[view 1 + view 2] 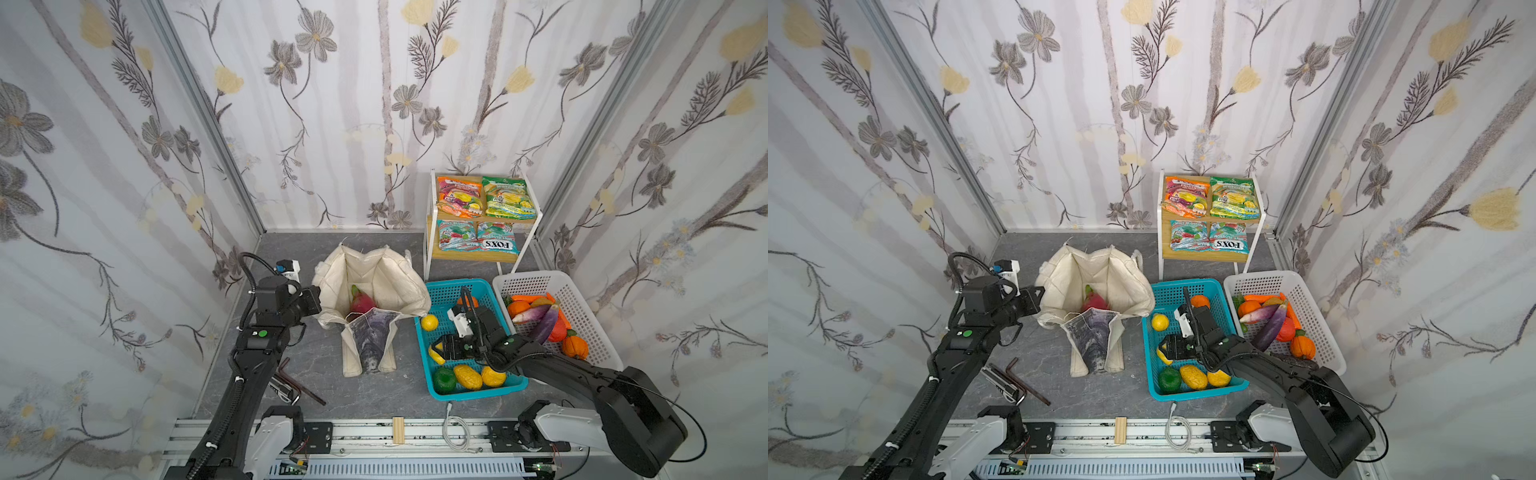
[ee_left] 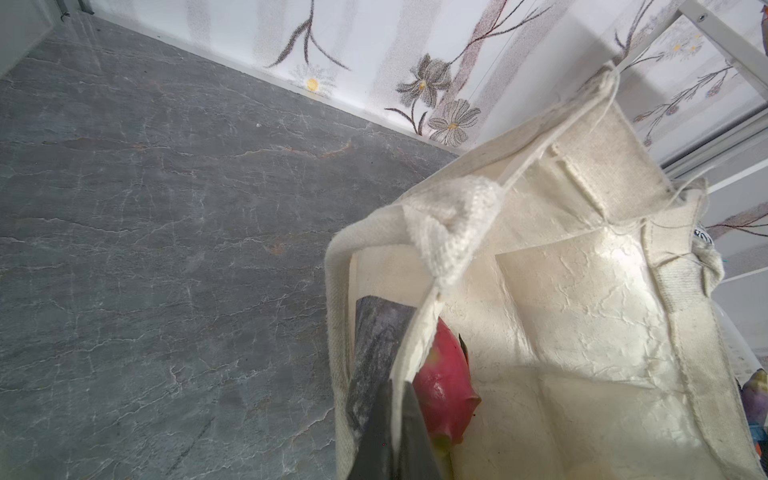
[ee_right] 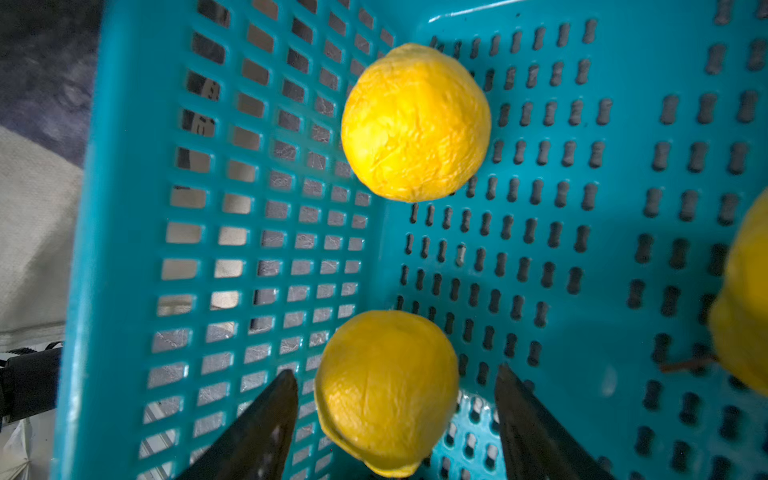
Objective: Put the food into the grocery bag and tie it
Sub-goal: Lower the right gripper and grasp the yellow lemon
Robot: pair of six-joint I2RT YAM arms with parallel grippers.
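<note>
My right gripper, jaws parted, straddles a yellow fruit without gripping it; my left gripper pinches the grocery bag rim.

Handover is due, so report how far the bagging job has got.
Done: a pink-red dragon fruit lies inside the cream canvas tote bag. In hand: the left gripper pinches the bag's cloth; the open right gripper straddles a small yellow fruit in the teal plastic basket. Left: other fruit, purple eggplant, shiny snack packets, tying.
</note>
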